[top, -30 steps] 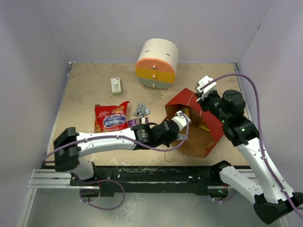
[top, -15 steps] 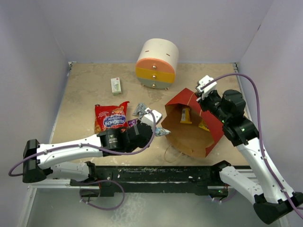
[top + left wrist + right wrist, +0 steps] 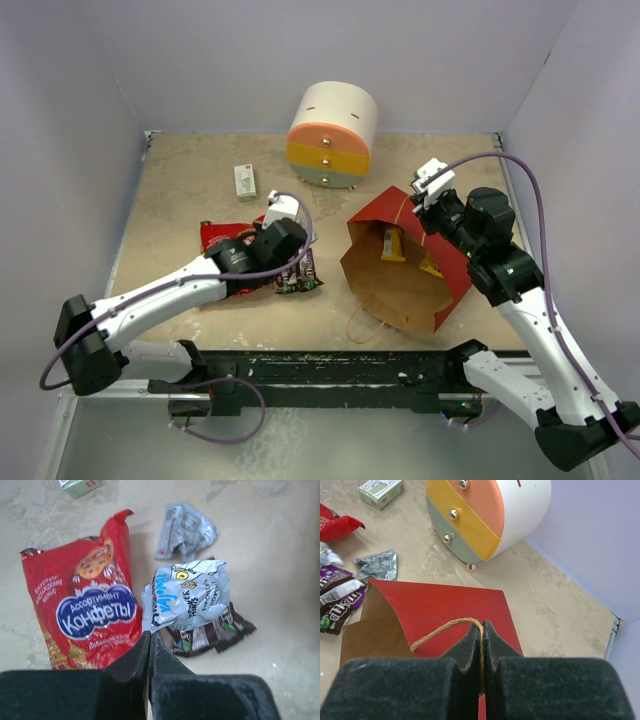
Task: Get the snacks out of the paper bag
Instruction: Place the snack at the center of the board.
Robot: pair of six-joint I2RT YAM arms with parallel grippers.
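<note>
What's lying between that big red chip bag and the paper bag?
Small candy wrappers: a crumpled silver wrapper, a printed grey wrapper and two dark brown wrappers, clearest in the left wrist view.

Large red crinkly snack bag with blue logo [image 3: 87,607]: one.
Silver foil wrappers: two – small crumpled silver wrapper [image 3: 186,530], larger silver pack with blue lettering [image 3: 190,597].
Dark brown candy wrappers [image 3: 212,636]: two.
Yellow-orange wrappers: two seen in the bag mouth – yellow-orange wrapper [image 3: 392,244], yellow wrapper [image 3: 430,266], the latter partly hidden.
Tall red paper bag, brown kraft inside [image 3: 400,290]: one.
Twisted paper loop handles: two – near handle [image 3: 350,324], far handle [image 3: 445,628].
Small white-green cardboard box [image 3: 245,181]: one.
Round white-orange-yellow drawer unit [image 3: 333,122]: one.
Drawer fronts: three.
Round metal knobs [image 3: 452,514]: three.
White-and-black robot arms: two – left arm [image 3: 165,297], right arm [image 3: 545,325].
</note>
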